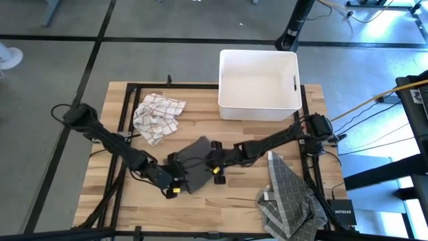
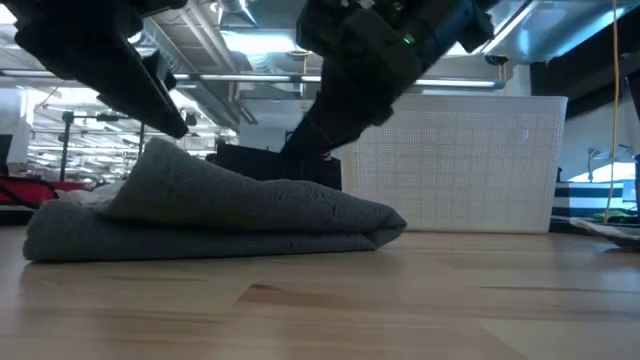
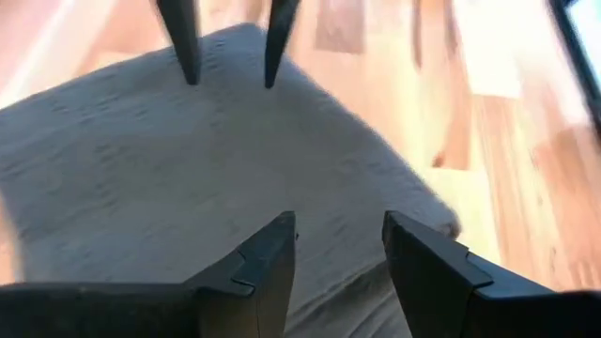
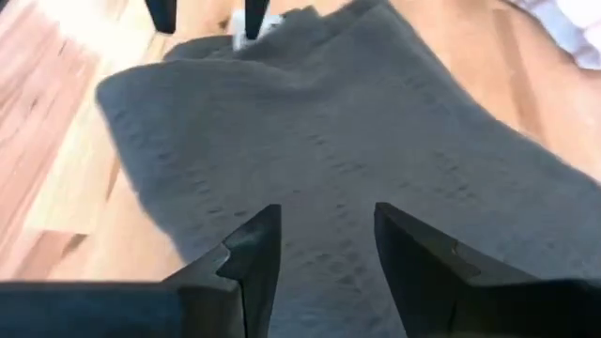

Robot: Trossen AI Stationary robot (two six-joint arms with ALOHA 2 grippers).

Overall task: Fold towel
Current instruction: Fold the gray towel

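Note:
A dark grey towel lies folded in a thick pad on the middle of the wooden table. The low view shows it flat on the tabletop, with a raised hump at its left end. My left gripper is open just over the towel's near left part, with the cloth below its fingers. My right gripper is open over the towel's right edge, with the cloth below it. The two grippers face each other across the towel. No cloth shows between either pair of fingers.
A white bin stands at the table's far right. A crumpled white checked cloth lies at the far left. Grey checked cloths are heaped at the near right corner. Bare wood lies at the near middle.

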